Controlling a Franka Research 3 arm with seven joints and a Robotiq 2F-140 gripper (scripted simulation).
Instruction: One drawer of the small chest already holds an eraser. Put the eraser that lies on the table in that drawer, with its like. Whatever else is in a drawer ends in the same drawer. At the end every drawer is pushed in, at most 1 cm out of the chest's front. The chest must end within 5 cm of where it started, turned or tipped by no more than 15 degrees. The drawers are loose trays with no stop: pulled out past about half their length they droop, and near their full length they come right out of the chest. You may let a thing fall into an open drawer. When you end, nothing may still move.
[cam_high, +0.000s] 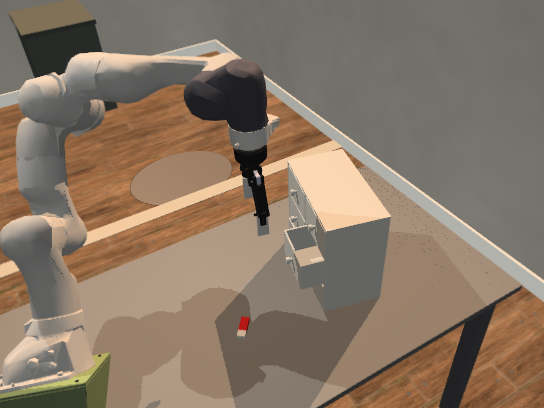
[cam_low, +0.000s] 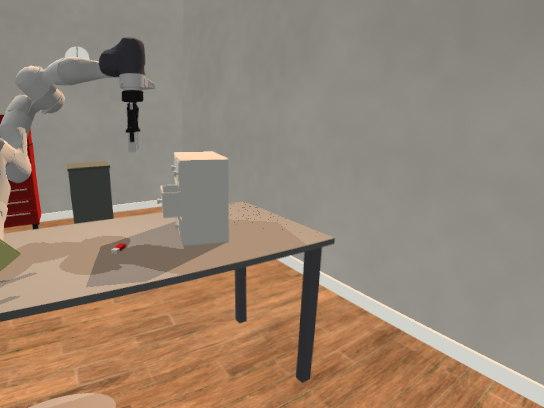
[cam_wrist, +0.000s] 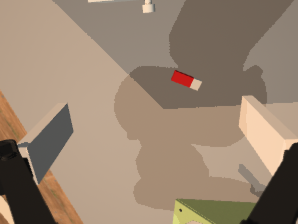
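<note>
A red eraser with a white end (cam_high: 243, 326) lies flat on the table, in front of the chest; it also shows in the exterior view (cam_low: 118, 248) and in the wrist view (cam_wrist: 186, 80). The small cream chest (cam_high: 336, 225) (cam_low: 201, 197) stands near the table's far right side. A middle drawer (cam_high: 303, 255) is pulled partway out; the upper drawers are in. I cannot see an eraser inside the open drawer. My gripper (cam_high: 256, 212) (cam_low: 132, 140) hangs open and empty high above the table, left of the chest and well above the eraser.
The robot's green base (cam_high: 60, 387) stands at the table's near left corner. A dark cabinet (cam_low: 90, 192) and a red tool chest (cam_low: 22, 197) stand on the floor beyond the table. The table edge runs close behind the chest.
</note>
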